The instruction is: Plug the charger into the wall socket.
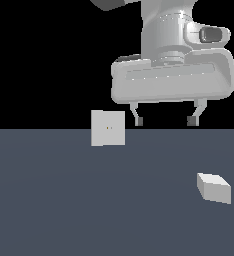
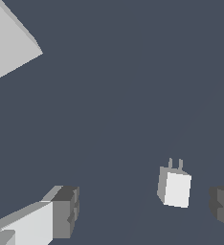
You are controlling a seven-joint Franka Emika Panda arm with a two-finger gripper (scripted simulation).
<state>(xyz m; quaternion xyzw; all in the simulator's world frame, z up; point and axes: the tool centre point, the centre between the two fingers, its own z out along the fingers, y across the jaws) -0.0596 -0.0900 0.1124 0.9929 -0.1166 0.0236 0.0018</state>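
The charger (image 1: 214,187) is a small off-white block lying on the dark floor at the exterior view's right. In the wrist view the charger (image 2: 175,187) shows two short prongs at one end. The wall socket (image 1: 108,128) is a thin upright square plate with two tiny dots at its centre, standing further back toward the exterior view's left. One corner of the wall socket (image 2: 8,43) also shows in the wrist view. My gripper (image 1: 165,120) hangs open high above the floor, holding nothing. In the wrist view the charger lies between my two fingertips (image 2: 66,210), closer to the other one.
The dark grey floor (image 1: 64,200) spreads under everything, with a black background behind it. Nothing else shows.
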